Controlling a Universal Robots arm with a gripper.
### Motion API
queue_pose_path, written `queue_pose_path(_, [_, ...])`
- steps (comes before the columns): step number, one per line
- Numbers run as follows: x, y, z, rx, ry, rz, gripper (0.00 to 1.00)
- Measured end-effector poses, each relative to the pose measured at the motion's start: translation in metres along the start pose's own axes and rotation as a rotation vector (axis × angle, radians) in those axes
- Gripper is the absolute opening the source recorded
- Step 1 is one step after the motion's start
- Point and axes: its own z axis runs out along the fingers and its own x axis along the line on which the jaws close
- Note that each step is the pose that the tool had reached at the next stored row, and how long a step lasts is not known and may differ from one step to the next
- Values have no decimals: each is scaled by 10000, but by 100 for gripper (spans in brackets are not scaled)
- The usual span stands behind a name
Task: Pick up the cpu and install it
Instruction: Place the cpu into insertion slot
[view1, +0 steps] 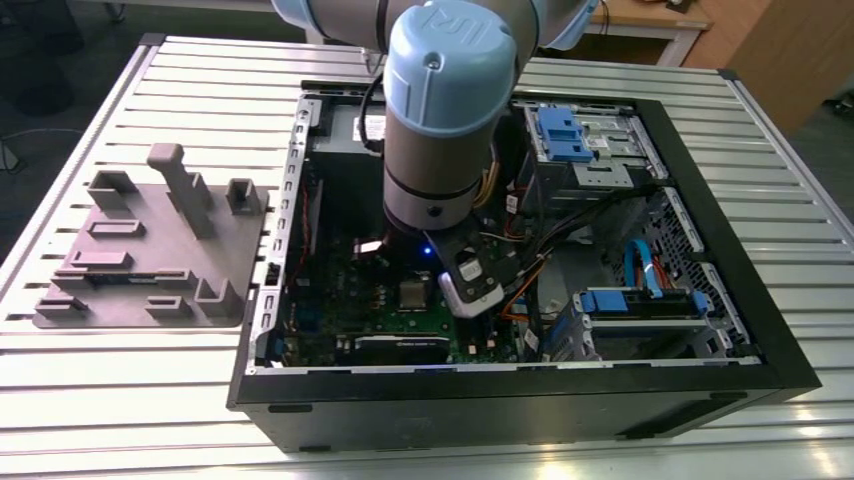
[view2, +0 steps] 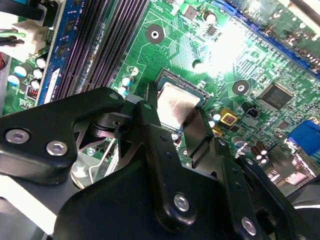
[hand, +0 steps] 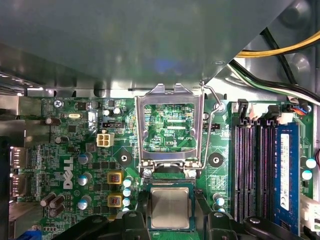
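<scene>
Closely, end effector (view2: 172, 107) straddling cpu (hand: 170, 207), socket frame (hand: 170, 95) hinged open alongside.

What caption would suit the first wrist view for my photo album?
Gripper over the cpu on the green motherboard, metal retention frame flipped open.

My arm (view1: 434, 150) is a fat round tube, silver-grey in the middle, with a big light blue cap (view1: 447, 60) on its top joint and a thin dark ring around the tube lower down. Down by the wrist I see a small blue light (view1: 427, 248) glowing, and under it a white and black block (view1: 470, 287). In the second wrist view my gripper (view2: 173, 104) is all black, made of flat bars and thick rounded plates, with shiny round silver screws (view2: 181, 201) set in them, each with a little hole in the middle.
</scene>
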Motion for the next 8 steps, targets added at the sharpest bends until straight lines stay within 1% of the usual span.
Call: queue_pose_path(8, [17,-1,8,-3,-2,12,45])
